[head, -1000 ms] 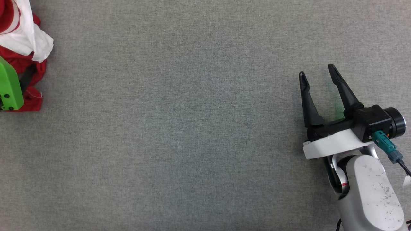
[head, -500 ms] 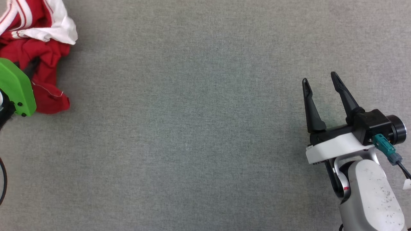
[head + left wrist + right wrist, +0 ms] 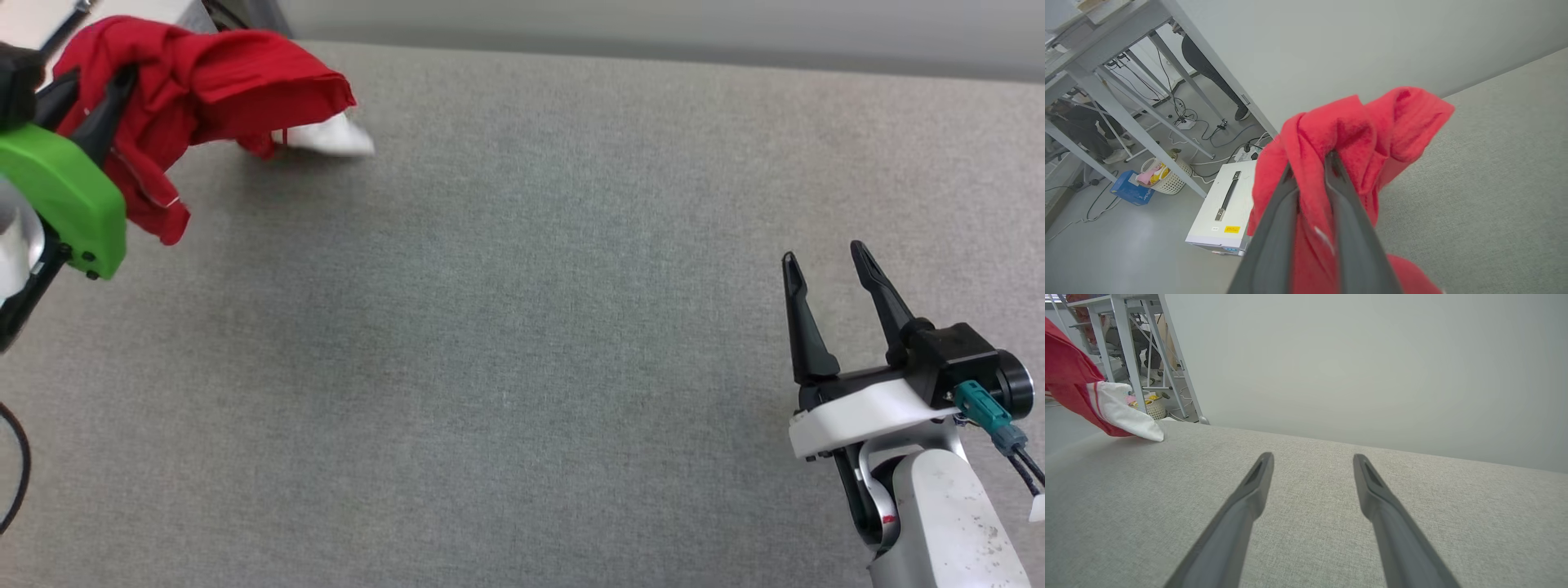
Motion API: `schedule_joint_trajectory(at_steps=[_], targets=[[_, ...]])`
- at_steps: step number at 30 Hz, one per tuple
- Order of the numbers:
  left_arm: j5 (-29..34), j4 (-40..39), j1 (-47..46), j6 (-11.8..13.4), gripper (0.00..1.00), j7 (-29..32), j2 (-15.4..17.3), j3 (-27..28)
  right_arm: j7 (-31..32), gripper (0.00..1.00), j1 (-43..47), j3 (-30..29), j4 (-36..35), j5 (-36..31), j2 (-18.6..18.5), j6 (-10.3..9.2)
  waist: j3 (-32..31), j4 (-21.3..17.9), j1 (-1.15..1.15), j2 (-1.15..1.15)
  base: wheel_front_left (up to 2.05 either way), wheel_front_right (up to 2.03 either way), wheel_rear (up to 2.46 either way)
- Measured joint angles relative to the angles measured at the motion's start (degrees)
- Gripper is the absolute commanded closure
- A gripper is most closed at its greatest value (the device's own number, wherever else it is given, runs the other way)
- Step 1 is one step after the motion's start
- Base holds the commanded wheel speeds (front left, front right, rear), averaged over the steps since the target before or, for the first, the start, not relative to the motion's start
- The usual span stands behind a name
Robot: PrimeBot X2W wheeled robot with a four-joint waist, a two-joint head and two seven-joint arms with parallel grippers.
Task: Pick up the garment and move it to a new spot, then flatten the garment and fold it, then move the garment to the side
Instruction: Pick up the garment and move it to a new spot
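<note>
The garment [image 3: 204, 86], red with a white sleeve, hangs bunched from my left gripper [image 3: 86, 102] at the table's far left. My left gripper's dark fingers are shut on a red fold, and its green mount sits below them. The white sleeve tip [image 3: 331, 139] trails down onto the table. In the left wrist view my left gripper [image 3: 1310, 163] pinches the garment [image 3: 1359, 122], which drapes over both fingers. My right gripper [image 3: 824, 257] stands open at the lower right, with nothing between its fingers. In the right wrist view my right gripper [image 3: 1312, 457] is open above the table, and the garment [image 3: 1069, 371] hangs at far left.
The grey fabric table [image 3: 522, 343] ends at a far edge before a pale wall [image 3: 1372, 367]. Off its left side the floor holds a white case [image 3: 1224, 212], a laundry basket [image 3: 1165, 179], a blue box [image 3: 1133, 192] and metal table legs [image 3: 1126, 118]. A person's legs [image 3: 1208, 73] are behind.
My left gripper has shut on the garment and lifted it off the table, leaving the sleeve trailing. The head camera has tilted up. The right gripper stays open.
</note>
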Motion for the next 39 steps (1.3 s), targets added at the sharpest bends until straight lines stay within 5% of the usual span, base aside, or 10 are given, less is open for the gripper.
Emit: schedule_joint_trajectory(at_steps=[6, 22, 36, 38, 39], targets=[[3.0, -4.2, -2.4, 0.6, 1.0, 0.3, -1.9, -2.1, 0.0, 0.0, 1.1, -0.6, 0.1, 0.9, 0.0, 0.0, -4.0, -0.2, 0.0, 0.0, 0.0, 0.0, 0.0], [7.3, 3.3, -9.9, 1.2, 1.0, -5.4, -21.9, -10.6, 0.0, 0.0, 3.4, -1.9, 0.2, 1.8, 0.0, 0.0, -8.1, -9.2, 0.0, 0.0, 0.0, 0.0, 0.0], [6.8, 17.0, 12.3, 1.3, 1.0, -8.0, -34.0, -25.6, 0.0, 0.0, 3.6, -3.2, 0.1, 1.9, 0.0, 0.0, -7.2, -10.5, 0.0, 0.0, 0.0, 0.0, 0.0], [6.8, 18.1, 13.2, 1.3, 0.0, -8.1, -34.9, -26.4, 0.0, 0.0, 3.6, -3.0, 0.2, 1.8, 0.0, 0.0, -7.4, -9.8, 0.0, 0.0, 0.0, 0.0, 0.0], [6.8, 18.3, 13.3, 1.3, 0.0, -8.4, -35.3, -26.6, 0.0, 0.0, 3.6, -3.0, 0.2, 1.8, 0.0, 0.0, -7.5, -9.5, 0.0, 0.0, 0.0, 0.0, 0.0]])
